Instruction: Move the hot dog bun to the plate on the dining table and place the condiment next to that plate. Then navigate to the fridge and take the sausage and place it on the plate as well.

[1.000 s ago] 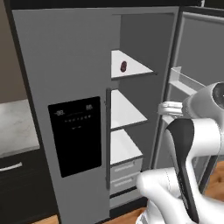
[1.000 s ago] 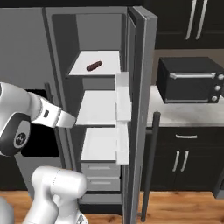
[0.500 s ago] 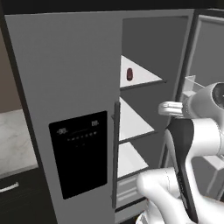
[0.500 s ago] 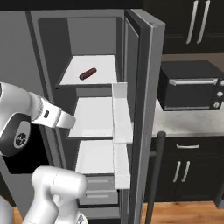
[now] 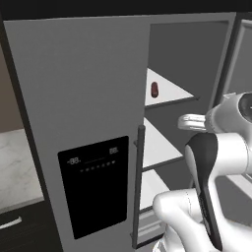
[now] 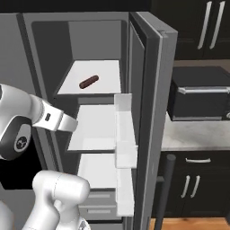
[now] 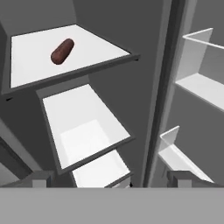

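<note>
Fridge (image 6: 148, 90) open; sausage (image 7: 62, 51) lies on top shelf at 11 o'clock. Fetch step underway. Claw (image 7: 111, 178) open, empty; must rise and reach in.

Flat, even rendered light, no glare. White shelves (image 7: 65, 57) bright; fridge (image 5: 88, 88) walls dim grey. Sausage (image 7: 62, 51) casts no visible shadow. Edges slightly soft and pixelated; no lens distortion.
</note>
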